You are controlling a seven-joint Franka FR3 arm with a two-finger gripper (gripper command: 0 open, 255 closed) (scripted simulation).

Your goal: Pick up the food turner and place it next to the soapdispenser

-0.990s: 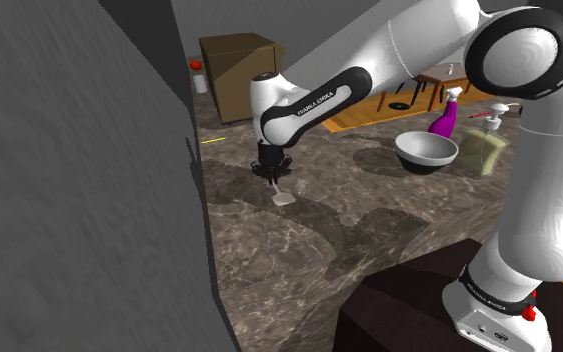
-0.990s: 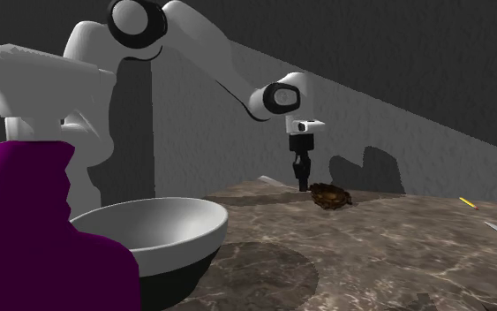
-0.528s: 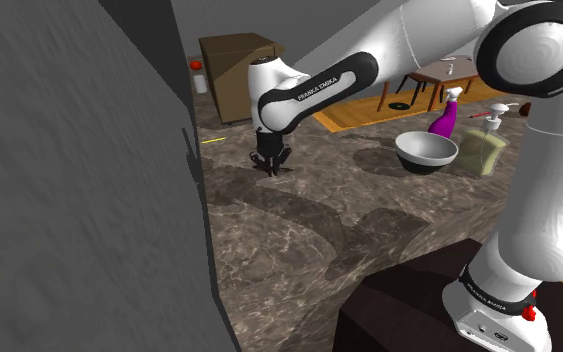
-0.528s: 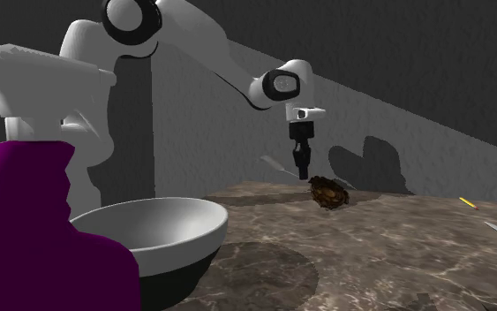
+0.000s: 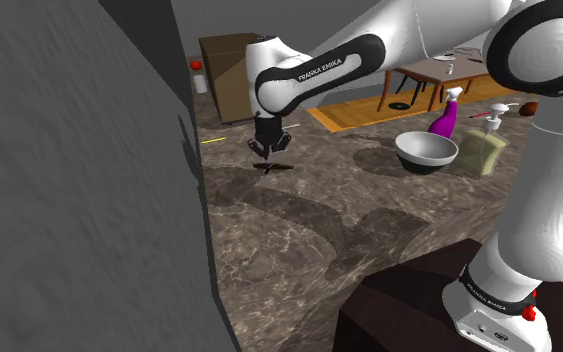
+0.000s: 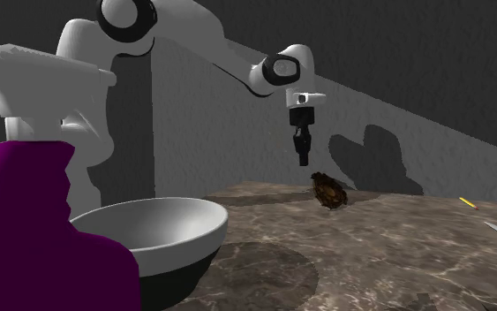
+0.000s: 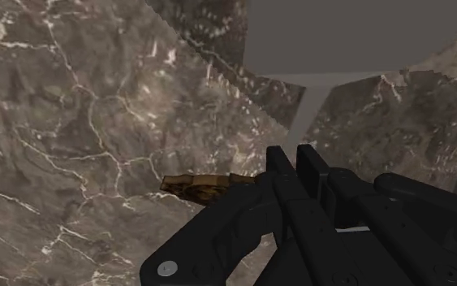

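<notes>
Gripper (image 5: 267, 152) hangs in the upper middle of the shoulder view, over the marble counter (image 5: 299, 240). In the wrist view the two fingers (image 7: 277, 166) are drawn close together, with the turner's handle between them. So the claw is closed on the turner.

Another thing (image 5: 273, 166), a thin dark-brown piece, sits right under the tips in the shoulder view. Its long axis runs almost level across the frame, left to right.

In the second exterior view the gripper (image 6: 304, 161) is right of centre. The brown piece is just below and to the right of it, at the counter's far edge, and a small gap shows between the two. From here the brown piece looks foreshortened and tilted, slanting from upper left down to lower right.

From the wrist, the brown piece pokes out sideways from behind one finger, crosswise to the gripper (image 7: 293, 154). The turner's blade is the wide grey end ahead of the tips.

The dispenser (image 5: 489, 145) stands well apart at the right of the shoulder view. A purple spray bottle (image 5: 443, 118) and a bowl (image 5: 427, 150) are just beside it.
</notes>
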